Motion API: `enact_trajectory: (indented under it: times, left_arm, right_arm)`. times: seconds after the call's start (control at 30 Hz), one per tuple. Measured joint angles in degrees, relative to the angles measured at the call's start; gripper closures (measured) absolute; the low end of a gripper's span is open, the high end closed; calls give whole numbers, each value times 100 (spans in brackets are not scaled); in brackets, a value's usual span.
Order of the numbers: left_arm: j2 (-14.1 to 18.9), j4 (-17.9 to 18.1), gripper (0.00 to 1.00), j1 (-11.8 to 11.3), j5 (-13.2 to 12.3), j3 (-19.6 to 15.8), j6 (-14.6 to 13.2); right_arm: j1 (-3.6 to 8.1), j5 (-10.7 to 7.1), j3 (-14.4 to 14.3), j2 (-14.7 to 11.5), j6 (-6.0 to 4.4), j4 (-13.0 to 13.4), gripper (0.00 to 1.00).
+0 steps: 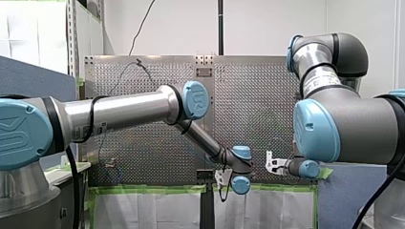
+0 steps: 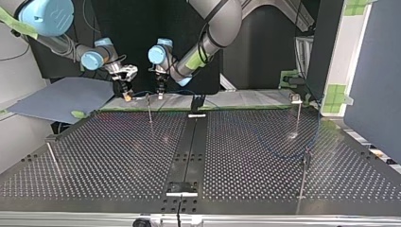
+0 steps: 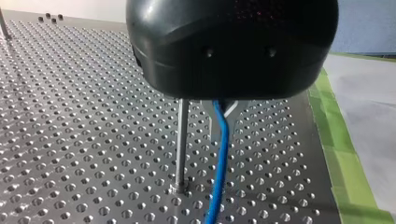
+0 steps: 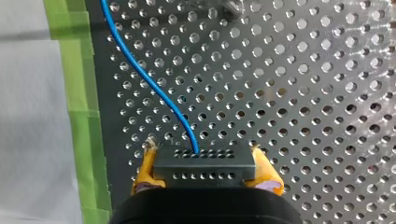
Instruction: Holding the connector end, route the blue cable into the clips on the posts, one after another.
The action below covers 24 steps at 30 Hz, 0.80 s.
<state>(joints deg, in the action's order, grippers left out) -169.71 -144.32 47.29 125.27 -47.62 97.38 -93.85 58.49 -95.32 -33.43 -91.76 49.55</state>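
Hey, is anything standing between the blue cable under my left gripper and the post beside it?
Nothing visible does. In the left wrist view the blue cable hangs under my left gripper beside the post, only perforated table between them. The post's clip is hidden behind the gripper. My right gripper holds the connector.

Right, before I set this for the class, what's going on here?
My right end effector is shut on the black connector, with the blue cable running from it across the perforated table. My left end effector hangs over the cable beside a thin post. Whether the cable is seated on that post cannot be seen.
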Motion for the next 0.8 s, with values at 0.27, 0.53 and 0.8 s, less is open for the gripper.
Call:
enact_trajectory:
  times: [0.27, 0.53, 0.8]
  left_arm:
    - [0, -6, 98, -10, -19, 31, 48]
    - [-1, -55, 98, 6, -41, 95, 100]
    - [0, -87, 98, -31, -104, 164, 184]
  right_arm:
    - [18, -4, 219, -1, -4, -193, 100]
    - [31, -7, 316, -1, -6, -272, 100]
    - [29, -59, 486, -2, 34, -429, 100]
